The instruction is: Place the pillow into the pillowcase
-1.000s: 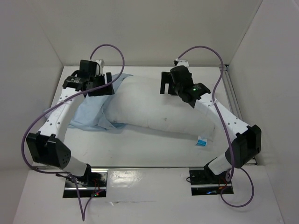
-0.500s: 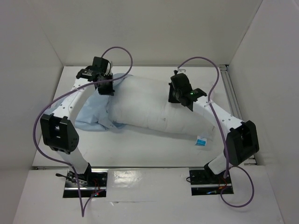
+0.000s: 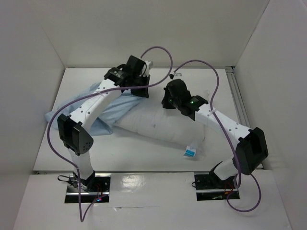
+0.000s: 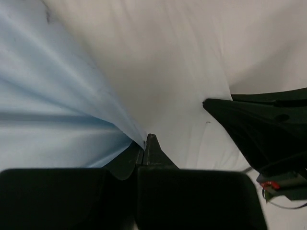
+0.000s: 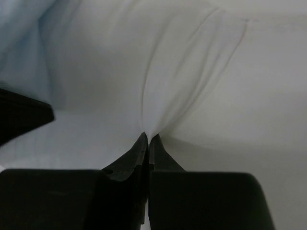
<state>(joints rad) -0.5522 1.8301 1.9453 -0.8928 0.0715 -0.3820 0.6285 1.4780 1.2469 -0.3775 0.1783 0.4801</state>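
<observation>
Left wrist: my left pincer (image 4: 146, 142) pinches edge of one light blue pillowcase (image 4: 53, 96); my right pincer (image 5: 146, 138) pinches fold of one white pillow (image 5: 192, 86) on bench (image 3: 139, 155).

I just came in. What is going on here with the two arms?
Two robot arms are working a pillow into a pillowcase. The left gripper is shut on the pillowcase edge at the pillow's far side; the right gripper pinches a fold of the pillow beside it. Most of the pillow lies uncovered on the table.
</observation>
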